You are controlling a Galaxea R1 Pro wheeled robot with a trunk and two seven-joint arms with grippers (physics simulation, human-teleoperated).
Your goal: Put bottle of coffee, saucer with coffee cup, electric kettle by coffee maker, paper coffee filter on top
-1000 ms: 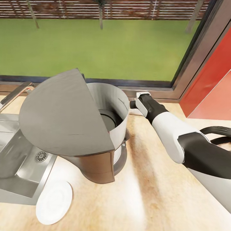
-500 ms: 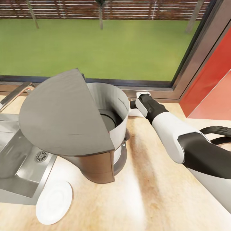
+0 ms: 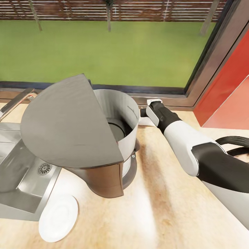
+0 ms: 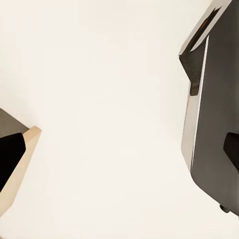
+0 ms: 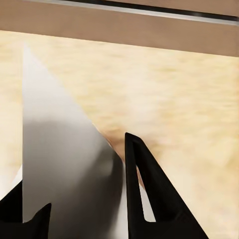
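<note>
While our right claw [image 5: 84, 219] rests low on table [image 3: 166, 207] behind coffee maker [image 3: 83, 138], black fingers [image 5: 149, 194] straddle white cone, likely paper coffee filter [image 5: 64, 164]; whether fingers pinch it, we cannot tell. Left claw: state unclear from its wrist view. Coffee maker stands beside sink [image 3: 20, 180], grey flat top nearest camera. Saucer [image 3: 58, 218] lies near table front edge, bare. We judge step as securing filter: close firmly on paper edge, lift straight, clear machine wall before carrying over top.
</note>
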